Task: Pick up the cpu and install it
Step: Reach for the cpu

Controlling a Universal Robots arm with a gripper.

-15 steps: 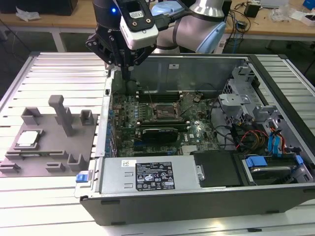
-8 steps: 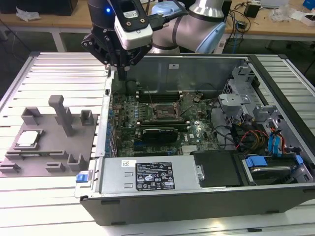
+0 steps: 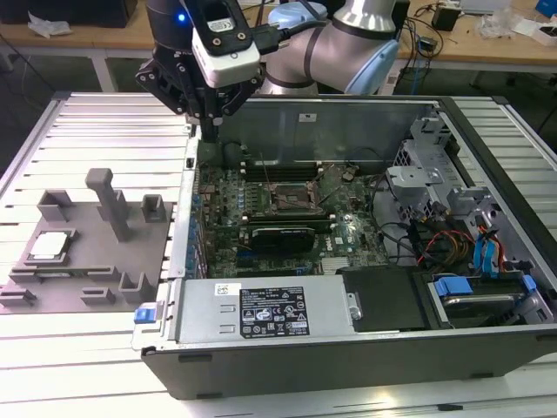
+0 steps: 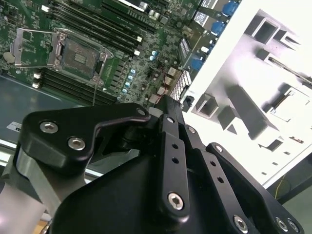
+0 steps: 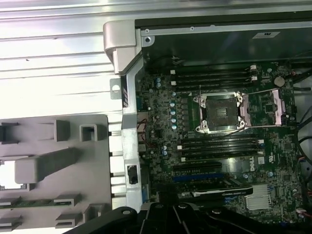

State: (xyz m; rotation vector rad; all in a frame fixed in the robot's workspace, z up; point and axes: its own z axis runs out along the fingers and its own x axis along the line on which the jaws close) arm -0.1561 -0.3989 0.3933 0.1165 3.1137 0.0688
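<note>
Pick-up not yet begun: the end effector (image 3: pixel 209 129), pinched narrow and empty, hovers well apart from the untouched cpu (image 3: pixel 50 246).

Socket (image 5: pixel 218 111): frame swung aside, clear from above. Memory sticks (image 5: pixel 214 73) run close along two sides, with a dark expansion card (image 3: pixel 280 235) just beyond one row.
Case side wall (image 3: pixel 184 218): a raised lip between motherboard and fixture tray (image 3: pixel 87 283).
Tray: a tall post (image 3: pixel 109 202) and low brackets stand between the cpu (image 3: pixel 48 246) and the case; the cpu is open overhead.
Exterior view's right: drive cage (image 3: pixel 418 165), loose cables (image 3: pixel 435 239).
</note>
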